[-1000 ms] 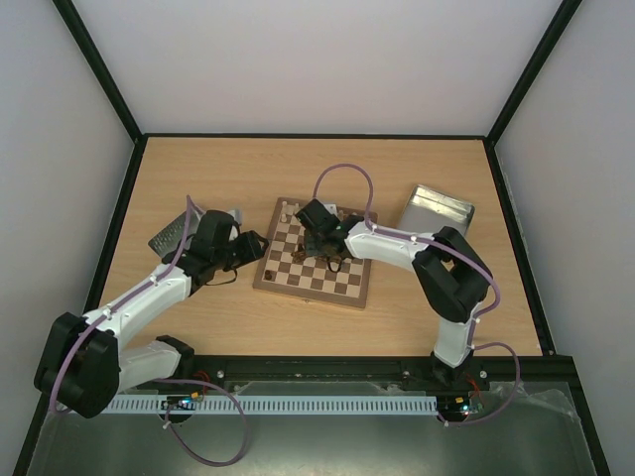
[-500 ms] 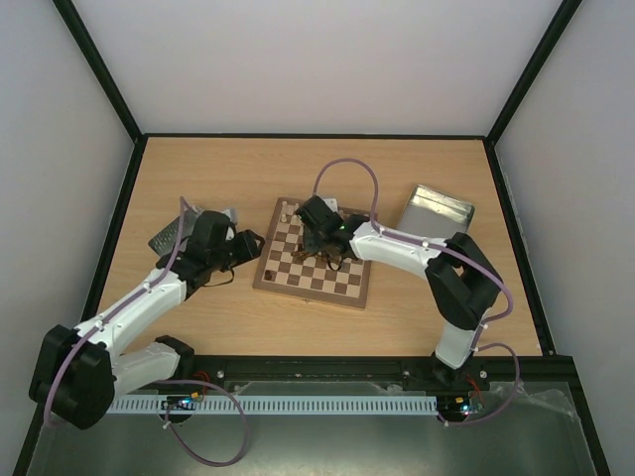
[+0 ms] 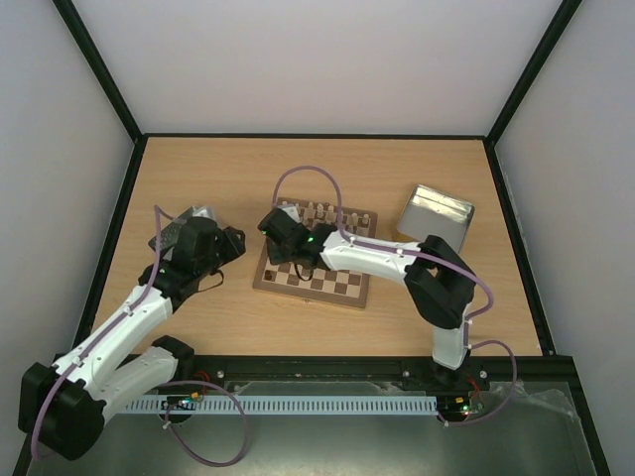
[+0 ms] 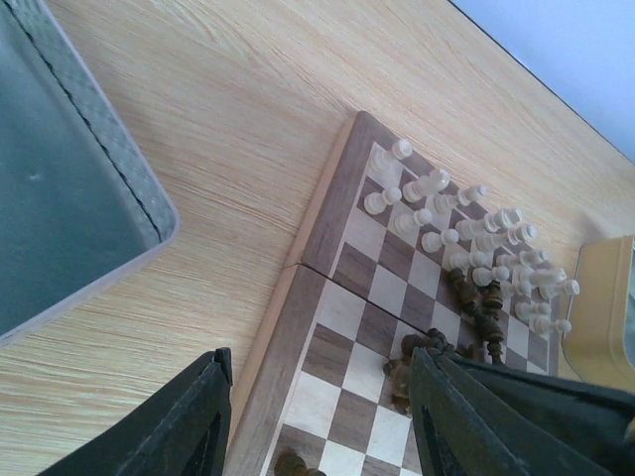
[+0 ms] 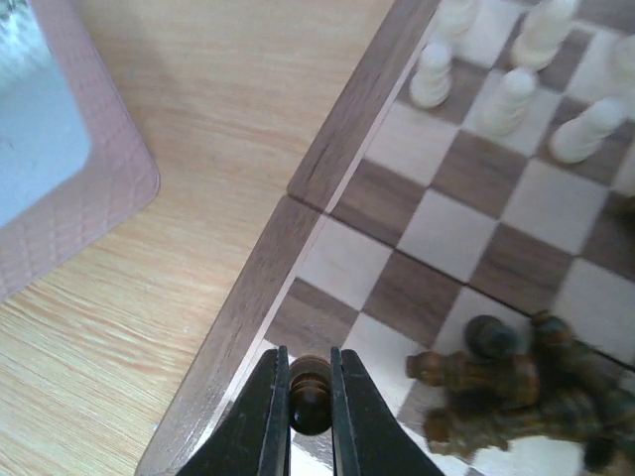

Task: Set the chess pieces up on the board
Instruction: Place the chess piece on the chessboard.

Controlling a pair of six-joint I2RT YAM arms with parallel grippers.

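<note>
Pinches a dark piece (image 5: 310, 397) between the fingers of the right claw (image 5: 309, 369), bottom centre of the right wrist view, just inside the wooden border of the board (image 5: 347, 129) lying mid-bench (image 3: 198, 169) in the top view. Holds the left claw (image 4: 319, 372) spread at the bottom of its own view, over the board's left border. Shows cream pieces (image 4: 446, 223) standing in rows toward the upper right there, with dark pieces (image 4: 476, 307) heaped just below them.
</note>
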